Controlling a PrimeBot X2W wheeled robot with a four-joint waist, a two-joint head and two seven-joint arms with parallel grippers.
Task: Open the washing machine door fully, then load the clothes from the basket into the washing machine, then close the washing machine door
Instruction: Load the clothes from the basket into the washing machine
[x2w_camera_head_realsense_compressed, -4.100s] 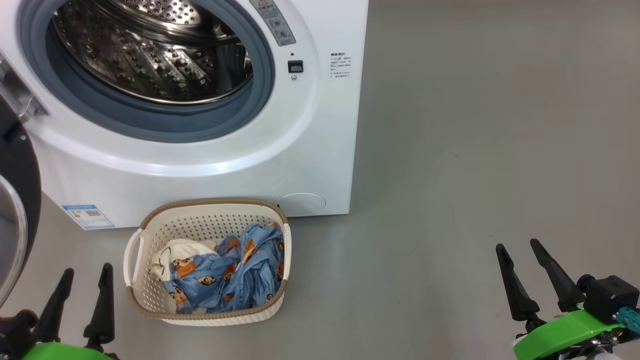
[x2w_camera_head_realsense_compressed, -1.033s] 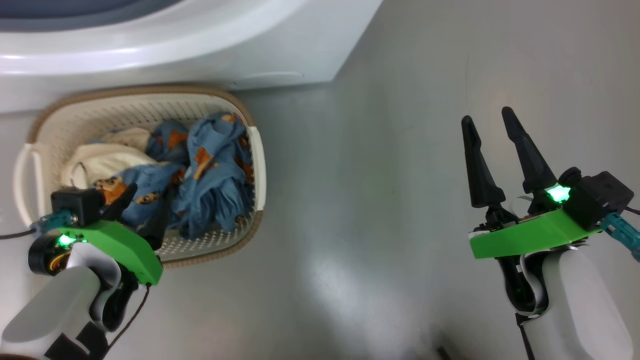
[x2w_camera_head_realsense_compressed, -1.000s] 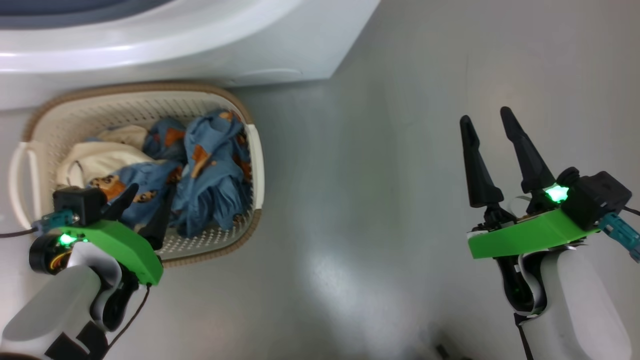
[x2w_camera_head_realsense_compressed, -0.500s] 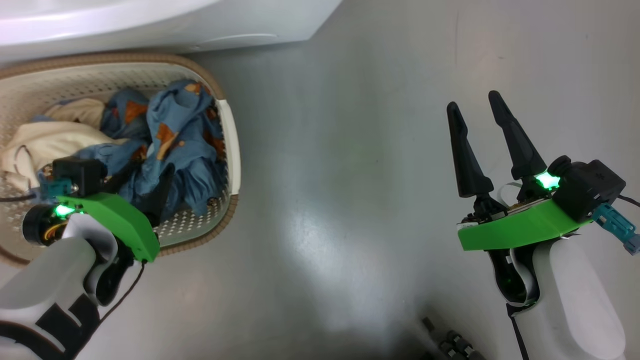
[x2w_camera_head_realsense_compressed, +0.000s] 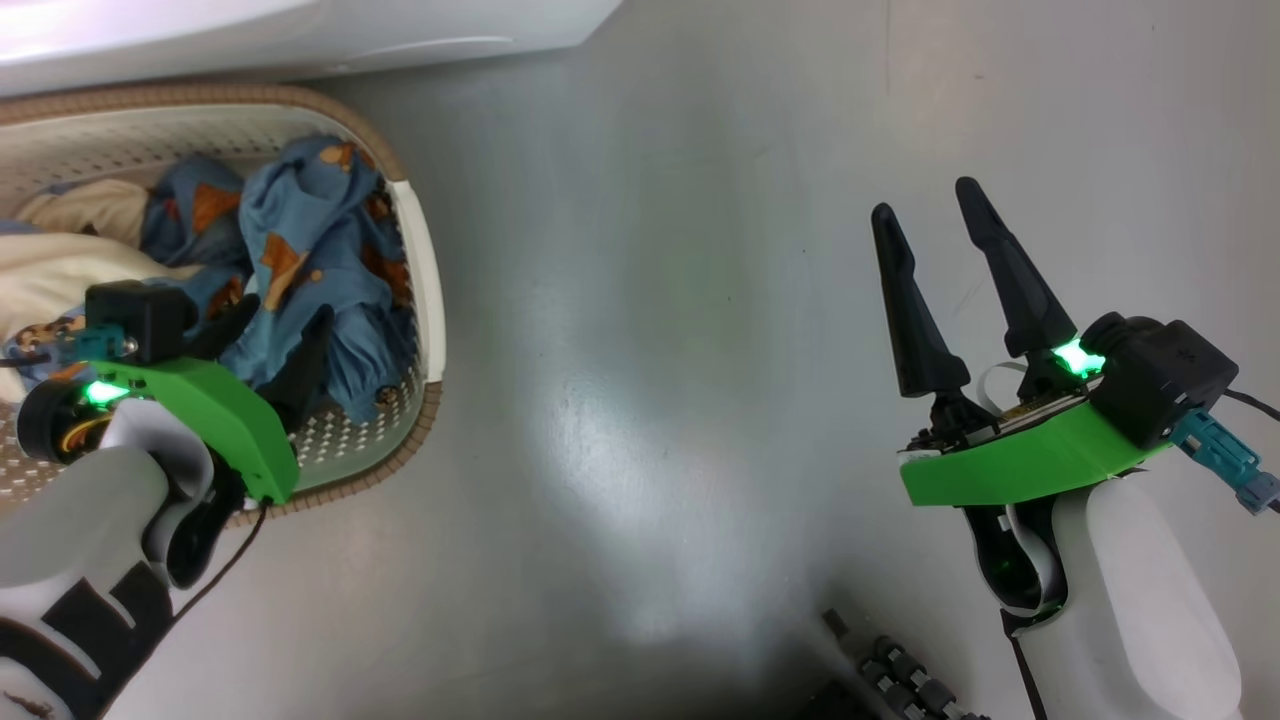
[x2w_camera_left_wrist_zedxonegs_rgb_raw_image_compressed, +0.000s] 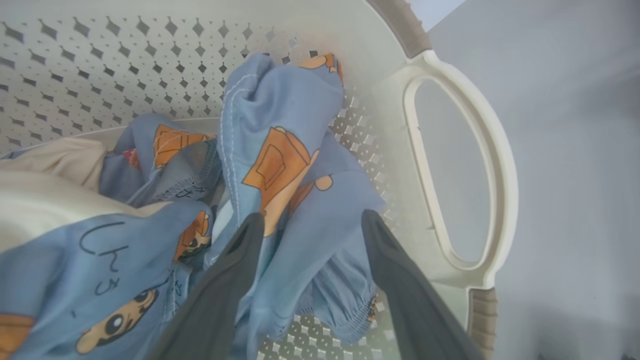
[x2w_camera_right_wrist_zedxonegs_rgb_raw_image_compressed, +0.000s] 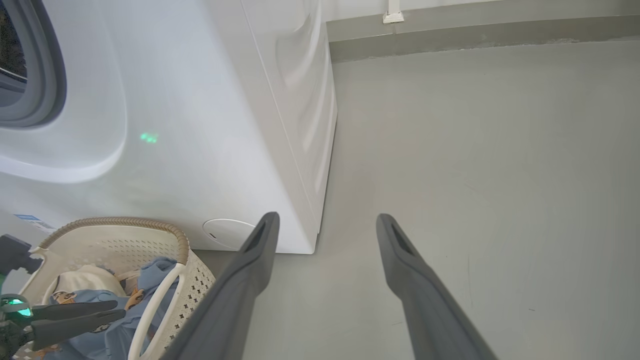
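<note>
Left gripper (x2w_camera_head_realsense_compressed: 285, 312) is down inside the basket (x2w_camera_head_realsense_compressed: 432, 300) at its right end. Its jaws are spread wide and its 2 fingers straddle a fold of the clothes (x2w_camera_head_realsense_compressed: 300, 220), not clamped. The basket sits on the floor (x2w_camera_head_realsense_compressed: 650, 300) just in front of the washing machine (x2w_camera_head_realsense_compressed: 300, 25). Right gripper (x2w_camera_head_realsense_compressed: 925, 200) hangs spread and empty over the floor, well apart.

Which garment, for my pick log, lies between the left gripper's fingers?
The blue bear-print fabric, straddled by the open left gripper; the cream-white garment lies off to one side.

Pale arms (x2w_camera_head_realsense_compressed: 1130, 590), green mounts (x2w_camera_head_realsense_compressed: 1020, 470), black fingers (x2w_camera_head_realsense_compressed: 905, 300)
</note>
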